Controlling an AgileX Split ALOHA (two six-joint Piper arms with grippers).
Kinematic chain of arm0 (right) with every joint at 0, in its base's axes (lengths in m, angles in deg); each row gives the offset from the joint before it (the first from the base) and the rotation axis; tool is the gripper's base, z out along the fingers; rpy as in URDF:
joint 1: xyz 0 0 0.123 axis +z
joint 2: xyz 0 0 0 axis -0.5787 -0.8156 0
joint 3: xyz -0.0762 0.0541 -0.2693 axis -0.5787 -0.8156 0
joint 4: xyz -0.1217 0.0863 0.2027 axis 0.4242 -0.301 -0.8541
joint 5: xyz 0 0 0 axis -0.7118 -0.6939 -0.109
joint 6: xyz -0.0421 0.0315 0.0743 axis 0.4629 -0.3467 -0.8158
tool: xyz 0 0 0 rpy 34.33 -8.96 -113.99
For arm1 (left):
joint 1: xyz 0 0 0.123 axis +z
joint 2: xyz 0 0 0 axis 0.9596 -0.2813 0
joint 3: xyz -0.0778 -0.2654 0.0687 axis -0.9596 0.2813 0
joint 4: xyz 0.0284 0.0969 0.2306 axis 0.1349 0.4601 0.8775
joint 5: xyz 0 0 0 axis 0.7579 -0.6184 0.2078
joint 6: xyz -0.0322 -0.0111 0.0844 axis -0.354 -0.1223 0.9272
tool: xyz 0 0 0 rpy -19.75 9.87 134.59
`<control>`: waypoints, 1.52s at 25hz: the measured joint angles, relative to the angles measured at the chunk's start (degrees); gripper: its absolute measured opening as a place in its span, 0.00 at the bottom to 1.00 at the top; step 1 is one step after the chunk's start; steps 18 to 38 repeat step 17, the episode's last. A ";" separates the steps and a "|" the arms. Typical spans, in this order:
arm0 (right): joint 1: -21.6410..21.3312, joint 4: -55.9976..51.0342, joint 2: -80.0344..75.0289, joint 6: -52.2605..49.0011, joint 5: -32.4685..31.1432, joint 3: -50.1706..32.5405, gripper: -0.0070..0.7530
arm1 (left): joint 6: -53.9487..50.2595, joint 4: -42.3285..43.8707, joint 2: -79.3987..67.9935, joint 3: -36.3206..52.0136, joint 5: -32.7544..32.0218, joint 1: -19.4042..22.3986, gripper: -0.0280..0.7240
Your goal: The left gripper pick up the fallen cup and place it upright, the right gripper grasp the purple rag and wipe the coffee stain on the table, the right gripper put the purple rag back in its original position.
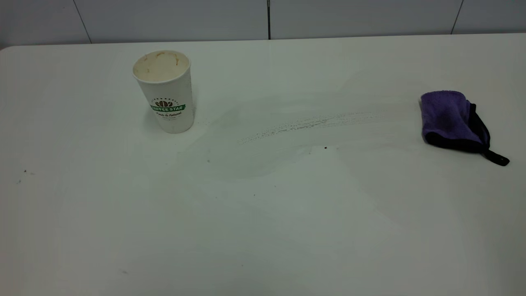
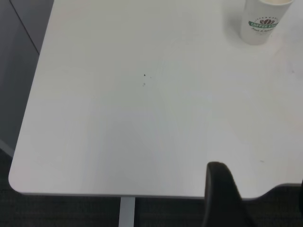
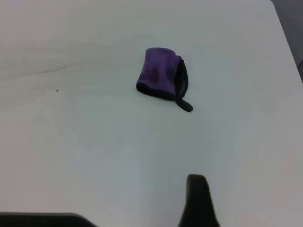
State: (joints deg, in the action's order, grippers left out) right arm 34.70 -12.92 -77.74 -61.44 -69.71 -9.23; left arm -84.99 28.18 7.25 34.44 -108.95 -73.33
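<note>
The ribbed white paper cup (image 1: 165, 92) stands upright at the left of the smooth white table (image 1: 263, 213), the fluffy purple rag (image 1: 450, 117) lies crumpled far right, a faint beaded wipe streak (image 1: 308, 123) runs between them, and both grippers are partly open.

- The white textured paper cup (image 1: 165, 91) stands upright and carries a round logo on its side.
- Across the logo runs a green band with "COFFEE STAR" in white capitals.
- Above the band sits a brown coffee-bean emblem; a tiny arc of lettering over it is too small to read.
- Below the band is a line of small script, seemingly "Fresh & Natural", with a still smaller unreadable line under it.
- In the left wrist view the same cup (image 2: 261, 20) sits far ahead of the left claw's black finger (image 2: 221, 195), its green band only partly legible.
</note>
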 joint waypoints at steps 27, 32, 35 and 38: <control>0.00 -3.56 0.00 0.18 -0.09 0.00 0.77 | 0.00 0.00 0.00 0.00 0.00 0.00 0.61; 0.00 -3.56 0.00 0.18 -0.09 0.00 0.77 | 0.00 0.00 0.00 0.00 0.00 0.00 0.61; 0.00 -3.56 0.00 0.18 -0.09 0.00 0.77 | 0.00 0.00 0.00 0.00 0.00 0.00 0.61; 0.00 -3.56 0.00 0.18 -0.09 0.00 0.77 | 0.00 0.00 0.00 0.00 0.00 0.00 0.61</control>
